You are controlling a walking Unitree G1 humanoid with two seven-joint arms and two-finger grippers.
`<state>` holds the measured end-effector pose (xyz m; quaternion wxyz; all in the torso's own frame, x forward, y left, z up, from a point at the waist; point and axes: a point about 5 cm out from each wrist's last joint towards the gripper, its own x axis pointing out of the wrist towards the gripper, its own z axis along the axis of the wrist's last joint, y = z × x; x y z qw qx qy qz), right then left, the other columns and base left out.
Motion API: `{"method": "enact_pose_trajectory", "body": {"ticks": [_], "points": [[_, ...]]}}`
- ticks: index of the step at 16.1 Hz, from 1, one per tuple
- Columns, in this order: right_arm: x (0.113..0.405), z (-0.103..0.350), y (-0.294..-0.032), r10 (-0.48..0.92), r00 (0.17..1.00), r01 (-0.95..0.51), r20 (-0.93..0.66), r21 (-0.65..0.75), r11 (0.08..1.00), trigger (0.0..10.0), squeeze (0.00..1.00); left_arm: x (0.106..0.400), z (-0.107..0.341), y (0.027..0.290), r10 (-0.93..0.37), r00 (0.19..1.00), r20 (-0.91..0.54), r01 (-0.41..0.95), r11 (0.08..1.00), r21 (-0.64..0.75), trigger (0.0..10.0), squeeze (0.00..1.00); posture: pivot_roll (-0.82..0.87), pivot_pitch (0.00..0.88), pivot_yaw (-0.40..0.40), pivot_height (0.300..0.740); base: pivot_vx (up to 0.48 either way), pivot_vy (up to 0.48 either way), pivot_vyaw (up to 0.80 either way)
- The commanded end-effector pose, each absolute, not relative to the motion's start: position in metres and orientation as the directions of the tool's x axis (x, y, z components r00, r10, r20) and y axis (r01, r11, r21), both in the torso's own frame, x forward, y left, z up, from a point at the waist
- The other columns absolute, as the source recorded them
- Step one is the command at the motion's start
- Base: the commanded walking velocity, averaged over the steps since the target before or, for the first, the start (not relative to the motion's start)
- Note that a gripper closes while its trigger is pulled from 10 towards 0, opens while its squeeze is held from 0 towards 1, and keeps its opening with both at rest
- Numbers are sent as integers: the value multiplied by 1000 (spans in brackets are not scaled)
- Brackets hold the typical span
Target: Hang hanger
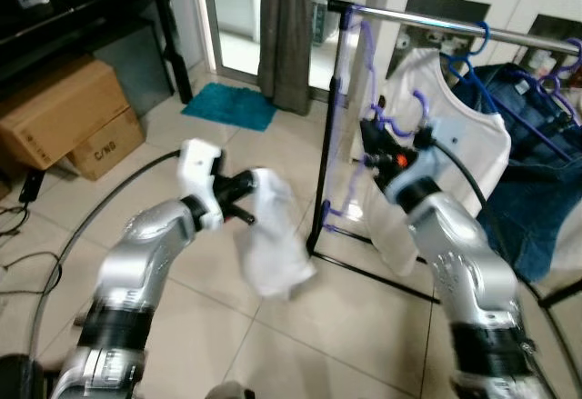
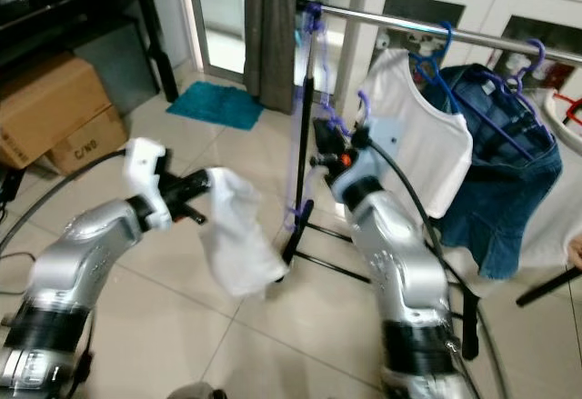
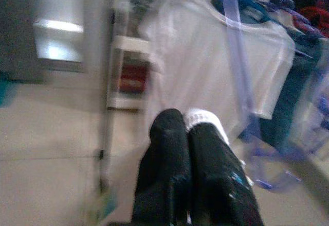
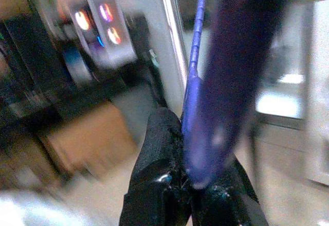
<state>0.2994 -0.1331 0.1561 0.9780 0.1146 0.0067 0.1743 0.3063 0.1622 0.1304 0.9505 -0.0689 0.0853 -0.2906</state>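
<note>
- Right tool (image 1: 375, 141): fingers (image 4: 159, 149) closed on a purple hanger (image 4: 198, 82), as the right wrist view shows; the plastic runs up from between the fingers. The tool is raised just below the near end of the clothes rail (image 1: 436, 24).
- Purple hanger: its hook (image 1: 420, 101) rises beside the tool, below the rail and not over it. The frame appears to hang down alongside the rail's black end post (image 1: 327, 135); blur makes the exact shape uncertain.
- Left tool (image 1: 244, 190): fingers (image 3: 169, 143) together on a fold of a white garment (image 1: 273, 235), which dangles from them over the tiled floor (image 1: 300, 335), to the left of the rail's end post and well apart from the bar.
- Clothes rail: farther along the bar hang a white T-shirt (image 1: 455, 144) and a blue denim garment (image 1: 536, 190) on blue hangers (image 1: 468, 58).
- Step in hand, by judgement: carrying the empty hanger away from the rail, towards the white garment; hanging is not yet done.
- Next move, by judgement: bring the hanger down in front of the robot, to put it into the white garment. The white garment is not yet on the hanger.
</note>
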Motion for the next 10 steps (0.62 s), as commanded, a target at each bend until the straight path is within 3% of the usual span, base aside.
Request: {"method": "enact_pose_trajectory", "body": {"ticks": [1, 2, 3, 5, 7, 8, 9, 10], "points": [[290, 144, -133, 346, 936, -329, -59, 197, 924, 10000, 0, 300, 136, 169, -496, 861, -114, 475, 863, -173, 0, 0, -75, 0, 61, 740, 0, 0, 0], [278, 136, -141, 324, 941, -303, -95, 188, 934, 10000, 0, 291, 122, 171, -466, 867, -173, 440, 881, -173, 2392, 0, -69, 0, 55, 740, 0, 0, 0], [271, 127, -154, 224, 968, -206, -116, 143, 968, 10000, 0, 283, 119, 165, -464, 869, -173, 447, 885, -127, 10000, 0, -45, 0, 27, 740, 0, 0, -800], [266, 117, -165, 105, 988, -98, -117, 71, 993, 10000, 0, 280, 127, 160, -413, 906, -88, 410, 910, -57, 10000, 0, -37, 0, 11, 740, 0, 0, -800], [266, 117, -169, 29, 993, -12, -113, 150, 989, 10000, 0, 281, 138, 169, -225, 974, -2, 225, 974, 3, 10000, 0, -23, 11, -19, 740, 0, 0, -800], [267, 116, -168, 17, 993, -3, -115, 117, 993, 10000, 0, 281, 137, 174, -169, 986, -8, 169, 985, -48, 10000, 0, -46, 5, -5, 740, 0, 0, -800], [267, 121, -167, 10, 995, 0, -96, 104, 995, 10000, 0, 278, 134, 157, -320, 947, -13, 316, 941, -121, 10000, 0, -71, 20, 2, 740, 0, 0, -800], [266, 125, -169, 4, 997, 4, -83, 98, 995, 10000, 0, 280, 134, 160, -243, 970, -17, 241, 967, -86, 10000, 0, -69, 25, -4, 740, 0, 0, -800]]}}
